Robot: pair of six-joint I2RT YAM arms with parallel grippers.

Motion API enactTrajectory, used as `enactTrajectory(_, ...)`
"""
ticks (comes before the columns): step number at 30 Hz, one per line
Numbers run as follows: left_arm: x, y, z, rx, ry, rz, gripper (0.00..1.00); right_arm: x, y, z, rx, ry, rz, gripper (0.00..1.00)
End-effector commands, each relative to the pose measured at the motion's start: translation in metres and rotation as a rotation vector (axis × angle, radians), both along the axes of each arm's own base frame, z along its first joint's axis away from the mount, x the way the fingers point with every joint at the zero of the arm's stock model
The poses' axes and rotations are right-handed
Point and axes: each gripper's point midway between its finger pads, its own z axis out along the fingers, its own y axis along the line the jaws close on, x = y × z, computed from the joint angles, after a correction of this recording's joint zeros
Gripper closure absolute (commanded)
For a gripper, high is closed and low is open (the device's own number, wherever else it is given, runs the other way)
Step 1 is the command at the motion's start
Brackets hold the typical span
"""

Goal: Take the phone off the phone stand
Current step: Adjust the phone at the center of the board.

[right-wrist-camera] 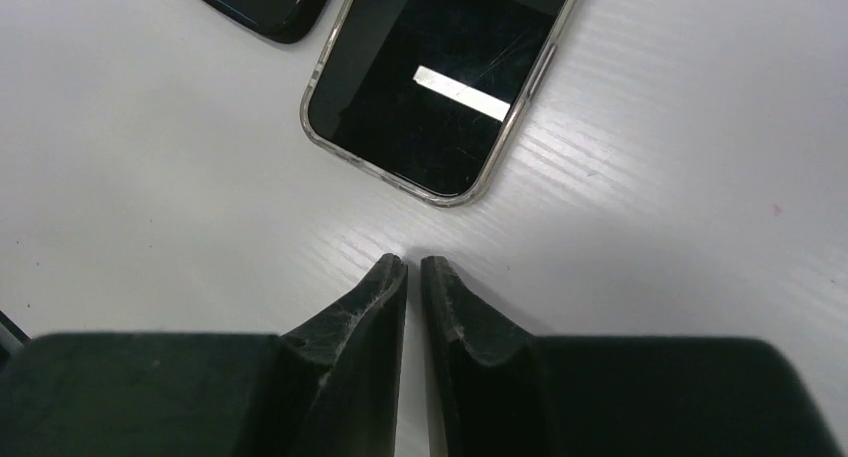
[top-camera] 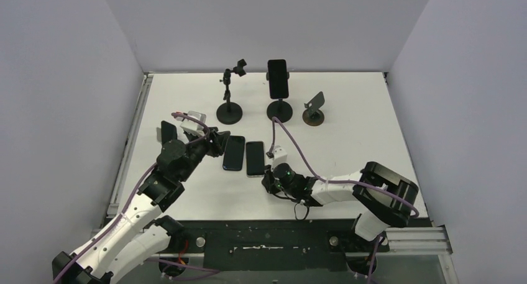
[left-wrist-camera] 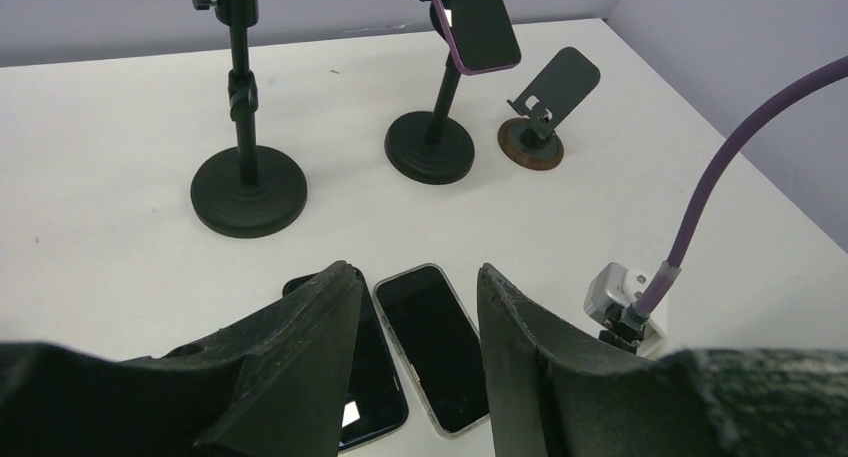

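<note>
A black phone in a purple case [top-camera: 278, 77] is clamped upright on the middle black stand [top-camera: 279, 110] at the back; it also shows in the left wrist view [left-wrist-camera: 478, 22]. My left gripper [top-camera: 217, 141] is open and empty, high over the table, well short of that stand. Between its fingertips [left-wrist-camera: 340, 282] I see two phones lying flat. My right gripper [top-camera: 268, 179] is shut and empty, resting near the table just in front of the clear-cased phone [right-wrist-camera: 440, 77].
A dark phone [top-camera: 233, 152] and the clear-cased phone [top-camera: 255, 158] lie side by side mid-table. An empty tall clamp stand [top-camera: 229, 107] and an empty small desk stand [top-camera: 314, 109] flank the middle stand. A purple cable [top-camera: 292, 141] trails from the right wrist.
</note>
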Motion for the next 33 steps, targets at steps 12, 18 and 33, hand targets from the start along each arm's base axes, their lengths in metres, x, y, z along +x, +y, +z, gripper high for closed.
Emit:
enactTrajectory(12,0.0,0.001,0.015,-0.028,-0.044,0.004,0.56,0.012,0.032,0.001,0.05,-0.008,-0.016,0.88)
enactTrajectory(18,-0.001,0.002,0.017,-0.032,-0.05,0.006,0.56,0.021,0.034,-0.002,0.036,-0.01,-0.034,0.87)
enactTrajectory(33,-0.003,0.001,0.019,-0.037,-0.055,-0.004,0.56,0.04,0.037,-0.002,0.04,-0.01,-0.048,0.88)
